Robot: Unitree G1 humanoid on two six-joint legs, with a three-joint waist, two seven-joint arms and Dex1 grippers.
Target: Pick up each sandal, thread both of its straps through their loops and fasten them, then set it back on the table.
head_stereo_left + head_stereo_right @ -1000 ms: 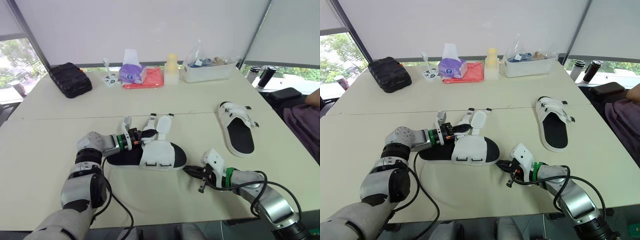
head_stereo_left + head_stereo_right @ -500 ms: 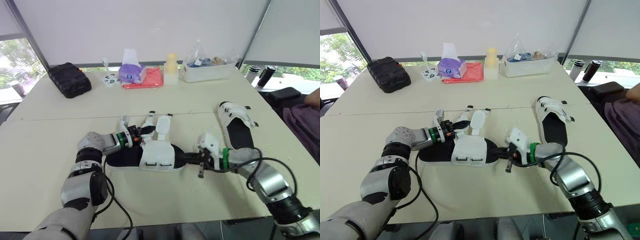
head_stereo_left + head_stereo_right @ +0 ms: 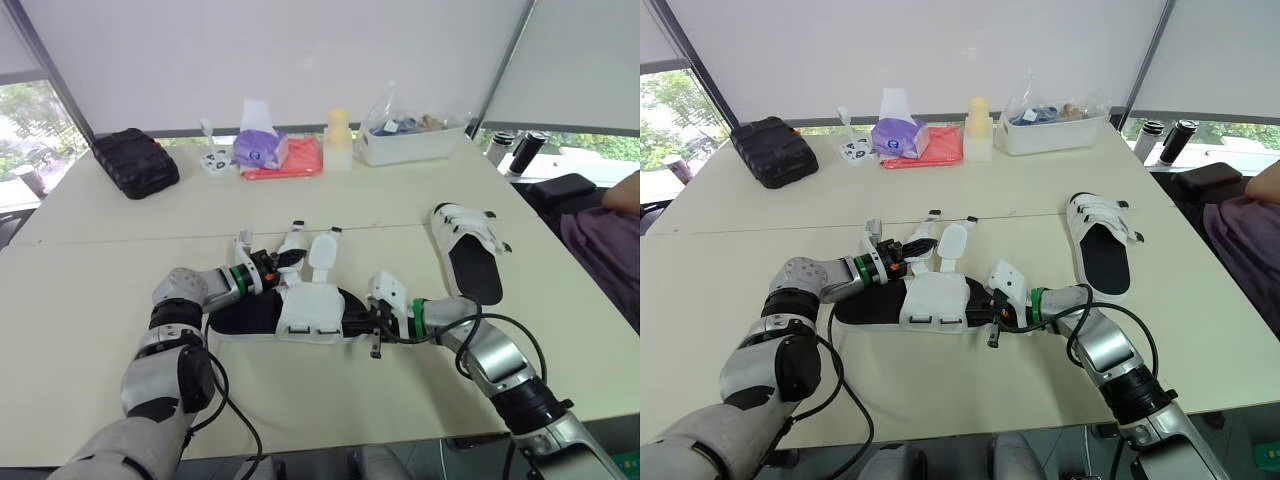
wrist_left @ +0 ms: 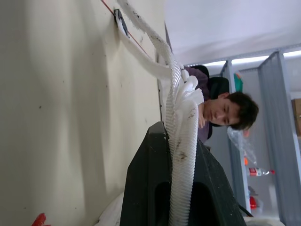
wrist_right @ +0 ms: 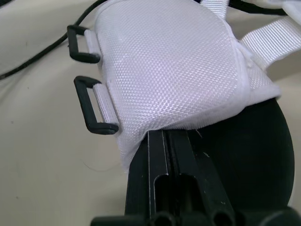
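Two grippers flank the near sandal (image 3: 312,312): the left gripper (image 3: 270,270) pinches a strap (image 3: 293,243), the right gripper (image 3: 352,322) is closed, tips tucked under the white upper (image 5: 169,70)

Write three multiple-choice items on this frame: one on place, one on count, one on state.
1. Where is the second sandal?
A. On the table, to the robot's right of the near sandal
B. In the clear bin
C. On the black case

2. How many black loops hang off the near sandal's white flap?
A. One
B. Two
C. Four

3. What is the left gripper doing?
A. Open above the table
B. Shut on a white strap
C. Shut on the tissue box

Key:
1 A, it lies on the tabletop right of the near one.
2 B, the right wrist view shows two side by side.
3 B, the strap runs between its closed fingers.
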